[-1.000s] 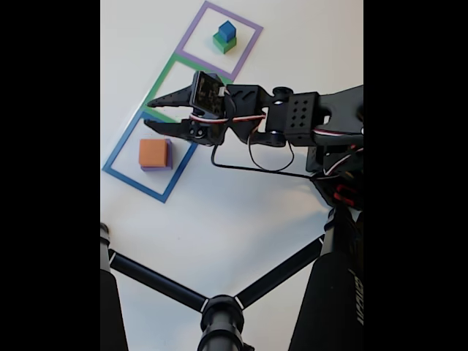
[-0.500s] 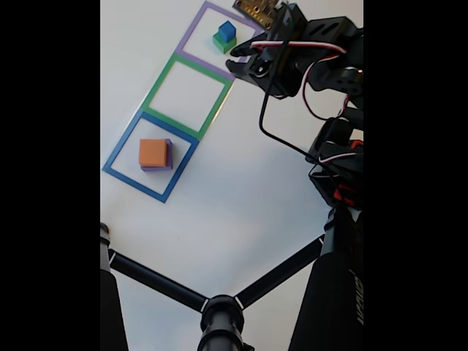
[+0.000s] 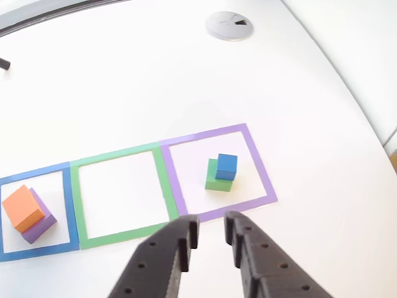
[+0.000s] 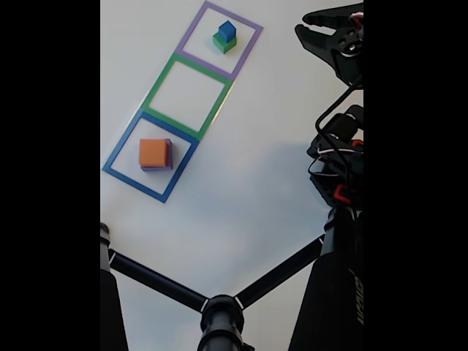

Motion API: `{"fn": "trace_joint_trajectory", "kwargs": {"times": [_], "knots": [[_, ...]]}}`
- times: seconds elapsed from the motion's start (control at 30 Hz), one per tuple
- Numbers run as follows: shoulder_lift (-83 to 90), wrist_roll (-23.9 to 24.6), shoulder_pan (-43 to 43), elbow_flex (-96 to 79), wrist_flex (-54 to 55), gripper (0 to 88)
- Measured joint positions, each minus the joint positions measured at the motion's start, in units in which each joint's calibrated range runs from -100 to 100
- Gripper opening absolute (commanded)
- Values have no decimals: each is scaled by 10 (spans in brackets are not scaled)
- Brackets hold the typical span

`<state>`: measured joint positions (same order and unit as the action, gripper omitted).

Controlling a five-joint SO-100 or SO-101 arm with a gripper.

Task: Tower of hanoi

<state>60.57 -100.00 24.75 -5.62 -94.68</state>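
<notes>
Gripper (image 3: 209, 231): matte black plastic, two tapered fingers (image 3: 180, 239) with rows of small round holes, toothed inner edges. Arm (image 4: 340, 157) black; black, white and red cables looping at 3 o'clock in fixed view.

Worktop (image 3: 124, 93): plain white, smooth, matte; curved edge runs down the right side of the other view, with a second pale surface (image 3: 347, 37) beyond it; round grey grommet cap (image 3: 229, 26) set into the top near the far edge; dark strip (image 3: 43, 13) along the upper-left border. Fixed view: black tripod legs (image 4: 157, 281) cross the lower worktop (image 4: 241, 197), meeting at a hub (image 4: 221, 311); lighting bright, even, diffuse; soft faint shadows only; black bars flank the picture.
</notes>
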Motion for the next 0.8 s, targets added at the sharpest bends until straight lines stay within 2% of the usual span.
{"fn": "trace_joint_trajectory", "kwargs": {"times": [0.43, 0.63, 0.7, 0.8], "knots": [[-22, 0, 88, 0, 2, 16], [-24, 0, 116, -69, 59, 159], [-23, 0, 125, -120, 99, 226], [-16, 0, 133, -221, 185, 276]]}}
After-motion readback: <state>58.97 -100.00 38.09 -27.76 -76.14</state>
